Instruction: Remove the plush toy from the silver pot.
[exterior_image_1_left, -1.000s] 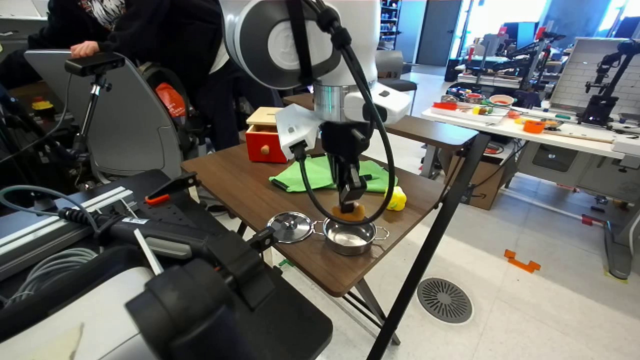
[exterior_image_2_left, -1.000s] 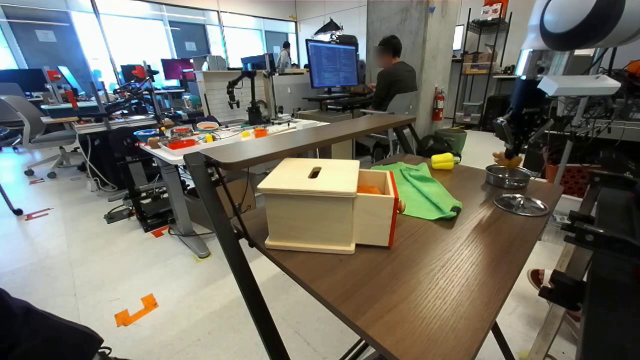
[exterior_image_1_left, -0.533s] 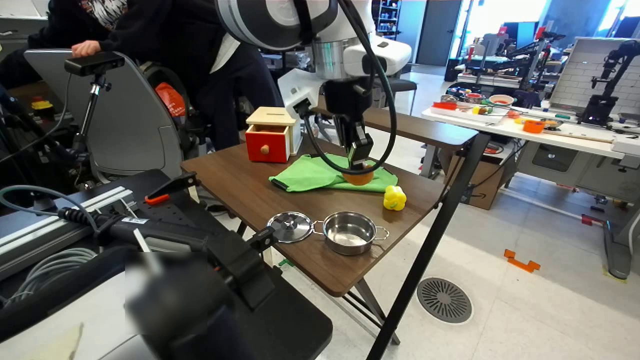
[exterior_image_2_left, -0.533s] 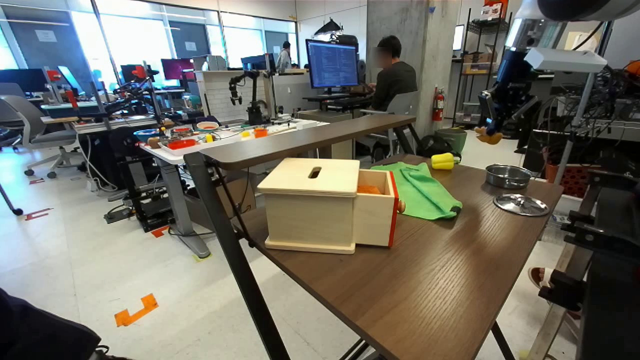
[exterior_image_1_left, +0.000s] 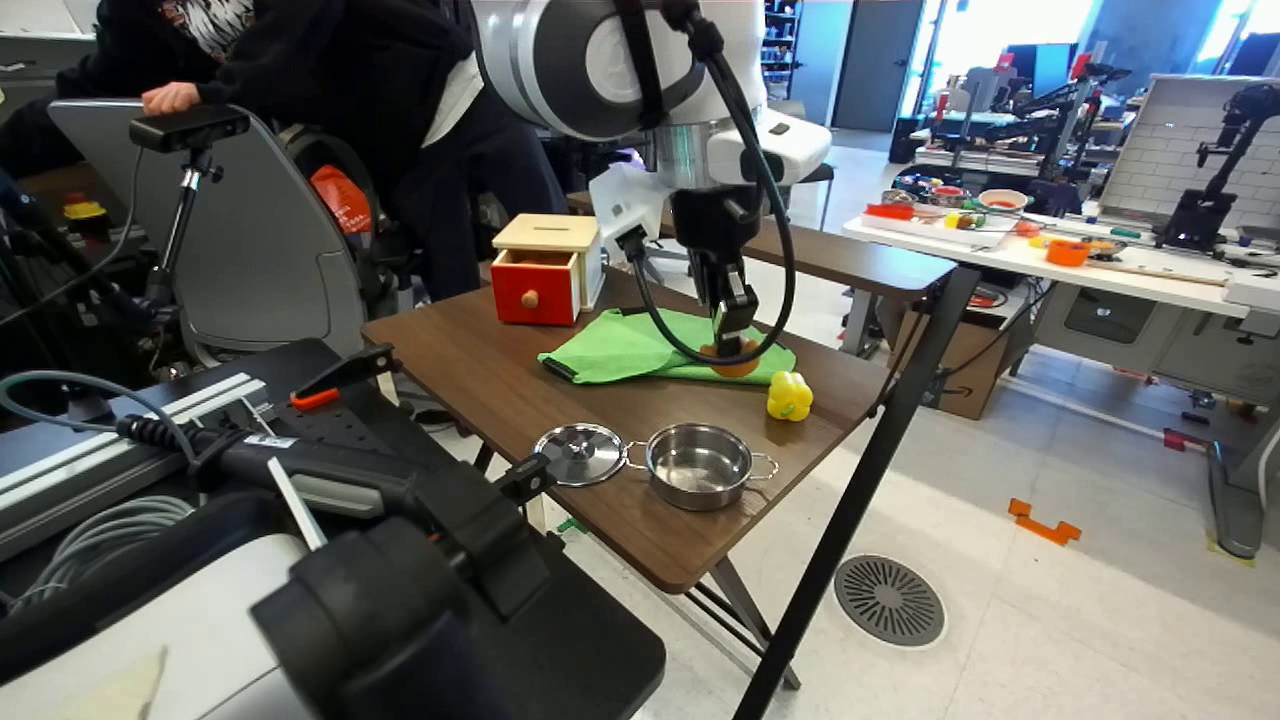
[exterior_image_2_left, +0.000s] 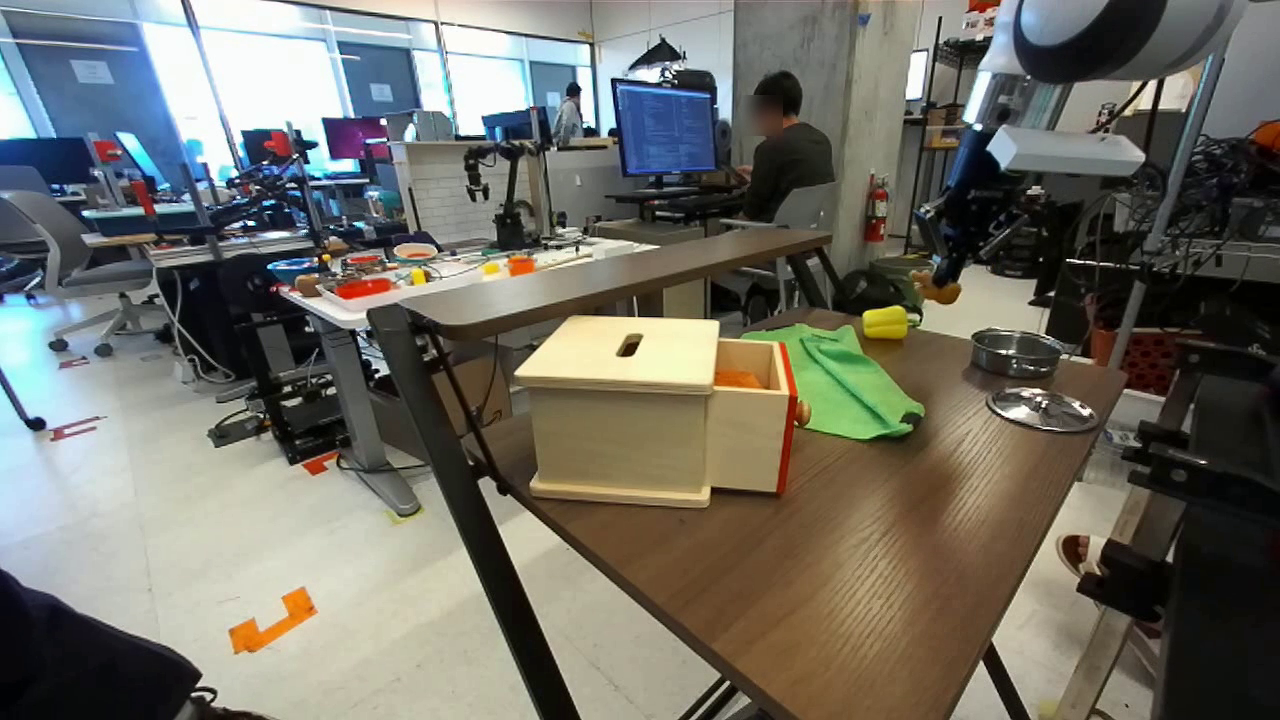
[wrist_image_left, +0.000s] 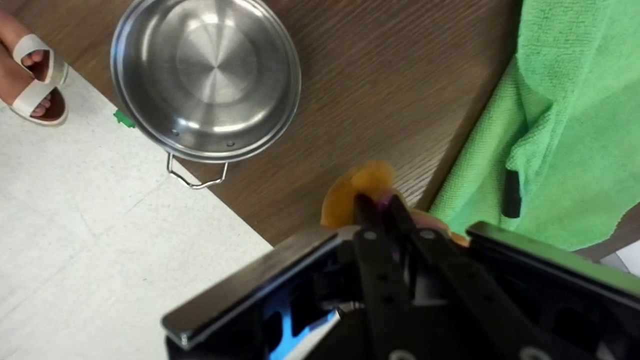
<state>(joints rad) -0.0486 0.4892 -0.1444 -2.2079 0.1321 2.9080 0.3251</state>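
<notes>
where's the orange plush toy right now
In the wrist view, the orange plush toy is pinched in the gripper, just right of centre, between the silver pot at upper left and the green cloth at right.

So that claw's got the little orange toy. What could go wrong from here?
The gripper seems to pinch the plush toy only with its tips, so the toy might slip. The brown table ends close by in the wrist view, so a dropped toy could perhaps roll off. Lowered here, it may also land on the green cloth or bump the yellow pepper.
</notes>
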